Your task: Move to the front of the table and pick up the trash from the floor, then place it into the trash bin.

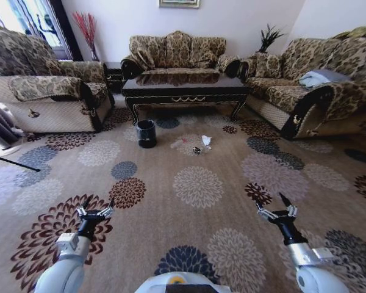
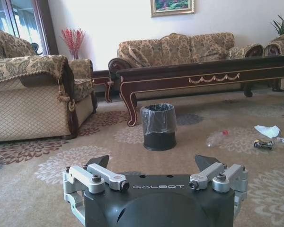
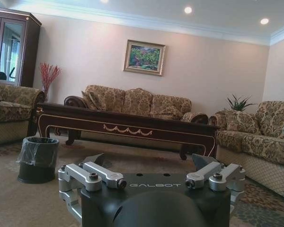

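Note:
The long dark table (image 1: pixel 186 88) stands ahead across the patterned floor (image 1: pixel 198 186). The black trash bin (image 1: pixel 146 133), lined with a bag, sits in front of the table's left leg. To its right lies the trash: a clear bottle (image 1: pixel 178 143), white crumpled paper (image 1: pixel 206 140) and a small dark wrapper (image 1: pixel 197 150). My left gripper (image 1: pixel 97 204) and right gripper (image 1: pixel 270 202) hover open and empty over the carpet, well short of the trash. The left wrist view shows the left gripper (image 2: pixel 153 163), bin (image 2: pixel 158 126), bottle (image 2: pixel 216 138), paper (image 2: pixel 267 131) and wrapper (image 2: pixel 264 144). The right wrist view shows the right gripper (image 3: pixel 146 158), bin (image 3: pixel 38 158) and table (image 3: pixel 128 127).
Patterned sofas flank the table at left (image 1: pixel 43 91), behind it (image 1: pixel 177 52) and at right (image 1: pixel 317 85). A small dark side table (image 1: pixel 113 73) fills the back left corner. A grey object (image 1: pixel 0 128) and a thin dark rod (image 1: pixel 12 162) lie at the left edge. Open carpet stretches between me and the trash.

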Controlling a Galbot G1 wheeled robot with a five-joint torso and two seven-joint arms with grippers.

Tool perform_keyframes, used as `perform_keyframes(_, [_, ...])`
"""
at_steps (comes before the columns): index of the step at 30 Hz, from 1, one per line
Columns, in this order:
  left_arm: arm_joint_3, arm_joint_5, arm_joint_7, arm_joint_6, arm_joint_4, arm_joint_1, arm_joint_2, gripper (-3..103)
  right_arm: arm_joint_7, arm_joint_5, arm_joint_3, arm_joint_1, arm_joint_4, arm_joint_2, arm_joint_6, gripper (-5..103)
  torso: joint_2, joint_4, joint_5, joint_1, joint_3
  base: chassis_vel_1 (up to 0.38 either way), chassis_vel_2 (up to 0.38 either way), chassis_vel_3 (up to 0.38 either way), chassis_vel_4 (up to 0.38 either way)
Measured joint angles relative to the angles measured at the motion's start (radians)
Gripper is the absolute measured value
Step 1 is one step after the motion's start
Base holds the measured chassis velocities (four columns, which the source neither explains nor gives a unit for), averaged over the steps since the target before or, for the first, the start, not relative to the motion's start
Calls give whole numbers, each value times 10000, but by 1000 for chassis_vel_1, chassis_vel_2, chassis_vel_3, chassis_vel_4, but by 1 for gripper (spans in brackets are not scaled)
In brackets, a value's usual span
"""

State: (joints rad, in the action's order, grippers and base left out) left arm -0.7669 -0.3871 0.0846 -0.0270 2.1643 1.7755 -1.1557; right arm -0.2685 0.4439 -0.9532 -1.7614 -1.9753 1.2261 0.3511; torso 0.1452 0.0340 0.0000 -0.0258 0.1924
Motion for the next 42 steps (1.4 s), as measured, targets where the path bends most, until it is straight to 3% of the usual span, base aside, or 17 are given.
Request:
perform_keyframes(33, [5,-85,-27,28,-49,7,-1,100,-6,144,-20,-30,-115,-55,-34,100,-1321,0,0,162,-1156,0,0,0,0])
perform_keyframes(42, [0,-194,-61,52,-43,-26,25,100,-22,285,-23,-37,-138,-28,-73,100,-1455,1,-1,150,-1426,0,0,0,0])
